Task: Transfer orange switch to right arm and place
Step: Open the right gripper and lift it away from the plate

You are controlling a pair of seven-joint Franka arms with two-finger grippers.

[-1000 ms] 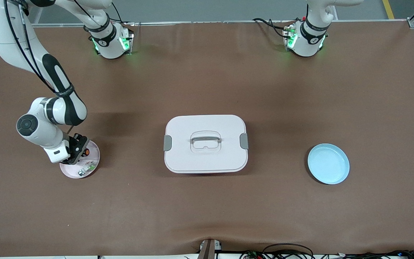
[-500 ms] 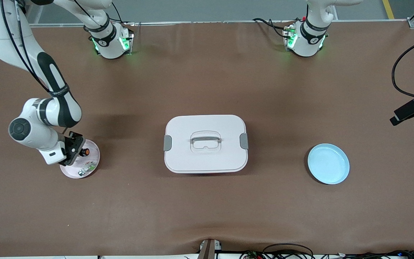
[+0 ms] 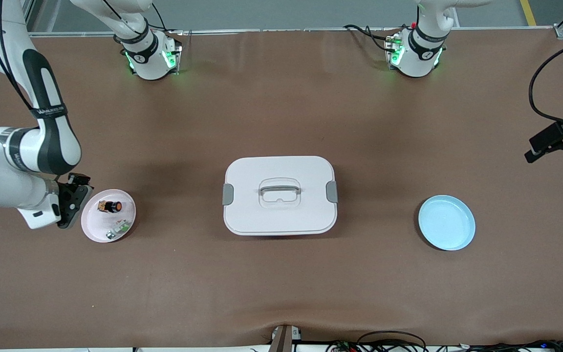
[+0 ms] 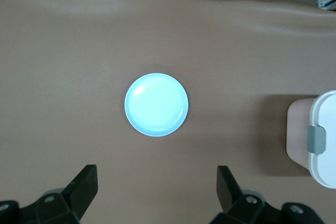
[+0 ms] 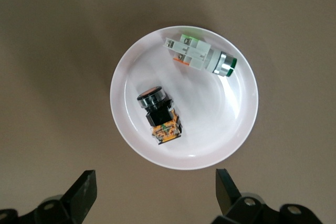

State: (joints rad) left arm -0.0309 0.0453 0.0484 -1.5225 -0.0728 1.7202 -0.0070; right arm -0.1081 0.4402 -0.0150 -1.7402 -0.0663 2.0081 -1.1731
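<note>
Brown tabletop, front view: spotting the orange switch [image 3: 110, 206] lying on its side in the pink plate [image 3: 93, 220], mid-height in the frame at the right arm's end, next to a green-white part [image 3: 118, 229]. Seeing the right gripper [image 3: 74, 203] spread wide and empty just beside the plate. Catching the left gripper [image 3: 557, 146] hanging open near the frame's edge, moving.

Left wrist view: looking down between parted fingers at a blue plate [image 4: 156, 104].

Right wrist view: staring straight at the switch [image 5: 158, 114], nothing gripping it.

Worrying about the round cap: guessing at it rolling against the neighbouring part, or getting knocked by a low gripper.
</note>
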